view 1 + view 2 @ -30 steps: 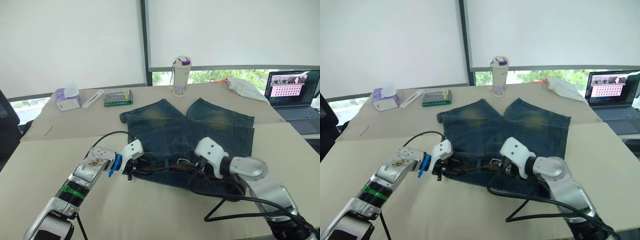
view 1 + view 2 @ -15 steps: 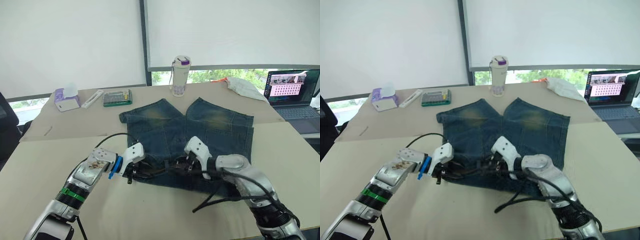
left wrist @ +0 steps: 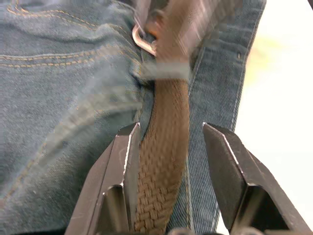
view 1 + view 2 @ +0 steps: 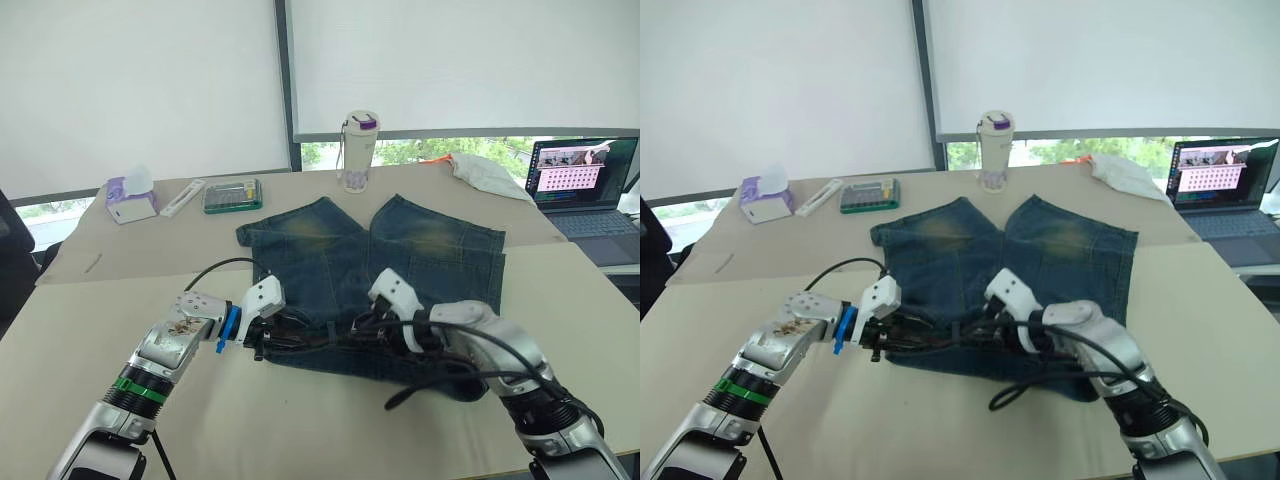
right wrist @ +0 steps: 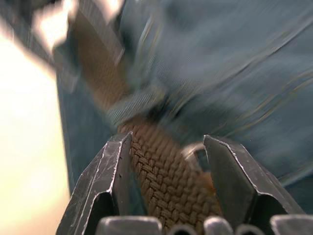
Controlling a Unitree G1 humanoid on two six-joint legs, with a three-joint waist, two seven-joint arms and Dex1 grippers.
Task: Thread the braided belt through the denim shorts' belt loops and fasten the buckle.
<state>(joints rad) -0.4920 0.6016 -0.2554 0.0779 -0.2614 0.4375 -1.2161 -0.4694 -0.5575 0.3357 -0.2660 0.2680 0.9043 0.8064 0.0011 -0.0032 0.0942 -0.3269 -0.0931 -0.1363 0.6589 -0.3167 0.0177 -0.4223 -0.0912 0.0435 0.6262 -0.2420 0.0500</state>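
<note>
- On the table [image 4: 90,330] lie the denim shorts [image 4: 420,245], with the braided belt [image 3: 164,161] along the waistband.
- Each tool, left tool [image 3: 171,183] and right tool [image 5: 168,183], stands part open around the belt.

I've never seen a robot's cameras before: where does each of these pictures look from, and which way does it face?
Left eye view: from the head, forward and down on the denim shorts; both arms show.
Right eye view: the same scene from the head's other eye.
Left wrist view: along the open left pincer, whose fingers straddle the braided belt running under one of the belt loops.
Right wrist view: along the open right pincer, over the same belt.
Both wrist views share belt and denim.
</note>
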